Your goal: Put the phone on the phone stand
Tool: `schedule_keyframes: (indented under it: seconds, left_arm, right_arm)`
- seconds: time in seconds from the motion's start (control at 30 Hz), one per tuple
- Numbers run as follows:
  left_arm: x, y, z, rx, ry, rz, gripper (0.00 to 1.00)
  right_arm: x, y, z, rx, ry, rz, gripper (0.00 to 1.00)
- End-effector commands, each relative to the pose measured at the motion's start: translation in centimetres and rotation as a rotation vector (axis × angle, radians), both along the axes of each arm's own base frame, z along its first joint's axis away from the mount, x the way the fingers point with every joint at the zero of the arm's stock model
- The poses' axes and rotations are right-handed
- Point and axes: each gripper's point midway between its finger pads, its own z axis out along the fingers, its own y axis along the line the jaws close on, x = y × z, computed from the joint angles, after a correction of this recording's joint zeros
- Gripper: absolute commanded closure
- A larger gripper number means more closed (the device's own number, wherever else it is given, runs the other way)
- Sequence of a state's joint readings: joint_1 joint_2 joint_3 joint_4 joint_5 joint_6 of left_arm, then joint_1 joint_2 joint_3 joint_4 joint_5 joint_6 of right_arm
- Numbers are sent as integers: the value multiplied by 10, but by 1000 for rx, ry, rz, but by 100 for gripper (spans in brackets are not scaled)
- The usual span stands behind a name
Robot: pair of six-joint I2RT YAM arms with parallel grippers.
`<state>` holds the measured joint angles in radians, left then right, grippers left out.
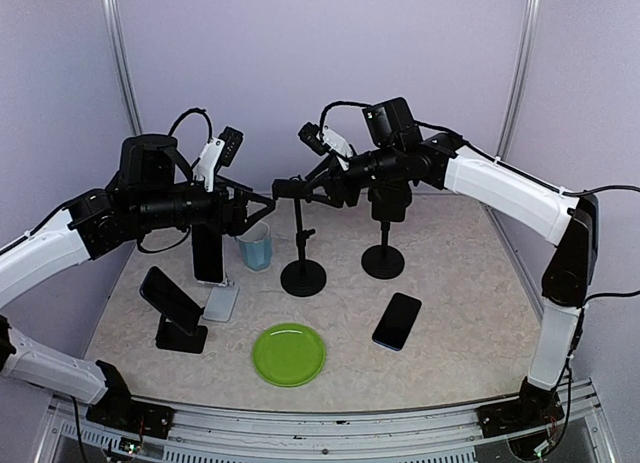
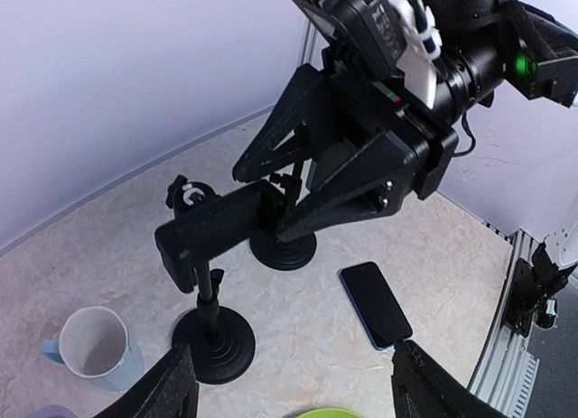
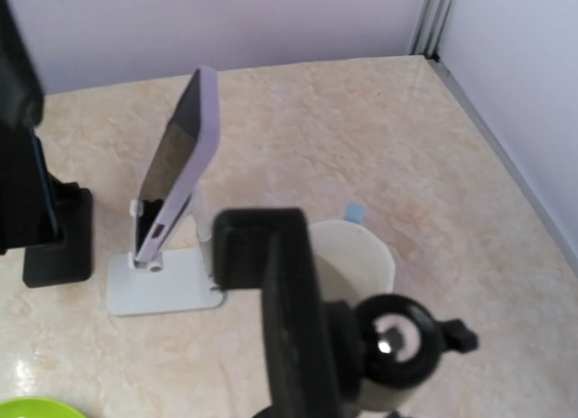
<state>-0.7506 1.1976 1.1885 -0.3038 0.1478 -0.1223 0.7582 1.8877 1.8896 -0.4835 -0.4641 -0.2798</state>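
1. Flat on the table (image 1: 460, 313), dark face up, right of the plate (image 1: 288, 354): the phone (image 1: 397, 321).
2. Long axis aslant in the top view, with the near end leaning left and the far end leaning right toward the back wall. Cannot tell the top end from the bottom.
3. Relative to the right gripper (image 1: 303, 190): well apart from the phone, which lies lower and nearer the front edge, touching neither finger.
4. As to the right gripper: pinching the clamp (image 2: 221, 224) atop the stand (image 1: 303, 275), one finger on either side of the clamp's end.
5. Relative to the left gripper (image 2: 293, 371): well apart again, down on the table, toward the right finger (image 2: 424, 386) in the wrist view.
6. As to the left gripper: fingers spread wide, holding nothing.
7. As to the stand: upright on a round base, between the cup (image 1: 256, 245) and a second stand (image 1: 383, 261), with the phone in front of the second stand's base.
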Motion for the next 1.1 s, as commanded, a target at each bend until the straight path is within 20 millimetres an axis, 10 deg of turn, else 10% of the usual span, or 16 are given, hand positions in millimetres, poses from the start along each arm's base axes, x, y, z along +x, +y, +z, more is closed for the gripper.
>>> schedule_keyframes:
  seconds: [0.0, 0.33, 0.53, 1.07]
  left_arm:
    - [-6, 4, -2, -26, 1, 33, 28]
    - [-18, 12, -4, -63, -6, 38, 28]
    - [-22, 17, -4, -82, -1, 45, 28]
    - [-24, 4, -35, -75, 63, 37, 29]
  right_arm:
    - [-5, 6, 6, 29, 25, 30, 59]
    - [-26, -3, 27, 56, 27, 77, 100]
    - [-64, -29, 56, 106, -5, 127, 100]
    - [-146, -72, 33, 116, 42, 326, 100]
